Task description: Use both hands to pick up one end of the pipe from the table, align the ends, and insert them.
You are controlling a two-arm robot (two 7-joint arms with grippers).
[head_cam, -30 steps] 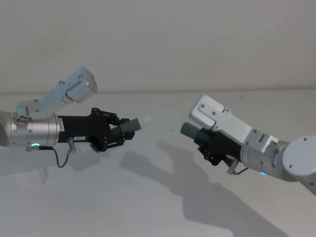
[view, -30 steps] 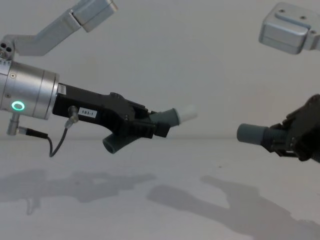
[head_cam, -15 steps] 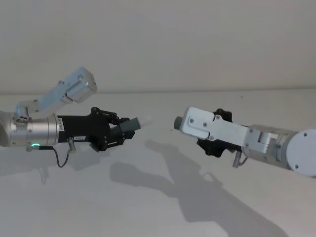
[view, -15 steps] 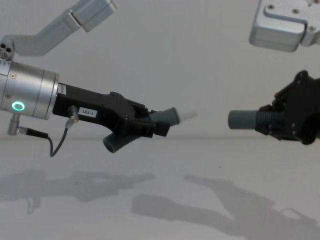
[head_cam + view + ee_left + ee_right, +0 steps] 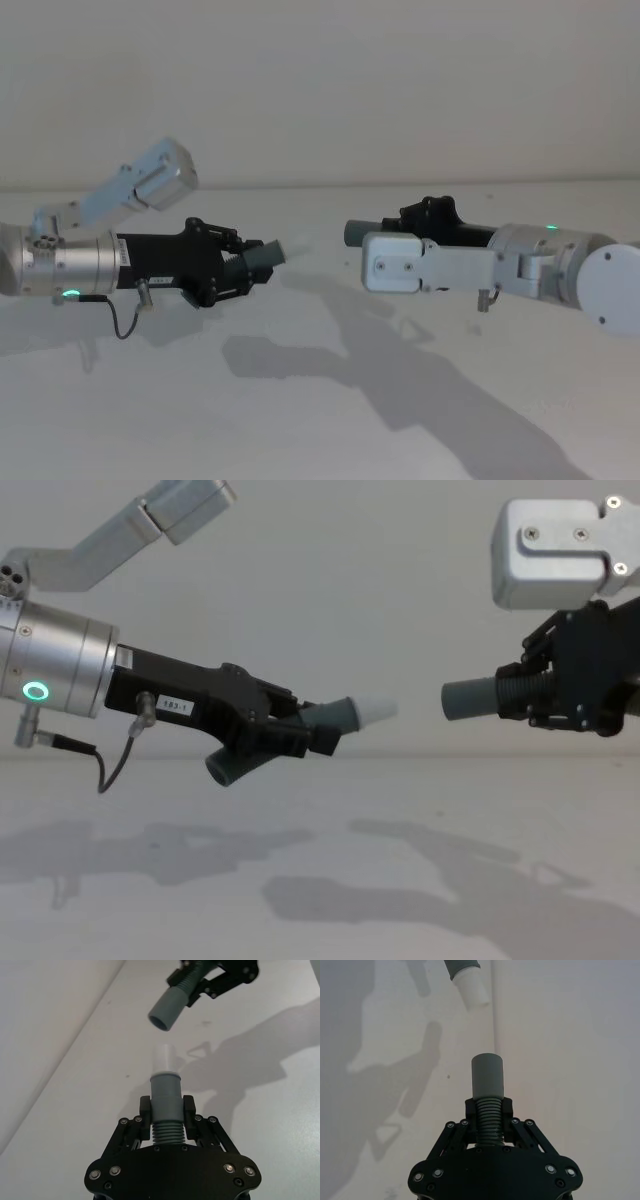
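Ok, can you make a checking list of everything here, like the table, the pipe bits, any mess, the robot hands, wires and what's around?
Surface: white table, bare, with arm shadows on it.
Job's things: pipe piece with white tip and pipe piece with open grey mouth, both held in the air; the ends face each other with a gap, not joined, not quite in line.
Clutter: nothing seen.
Grippers: left gripper shut on the white-tipped piece; right gripper shut on the open-mouthed piece.
Cables: thin black cable looping under the left wrist.
Surroundings: plain pale wall behind the table.
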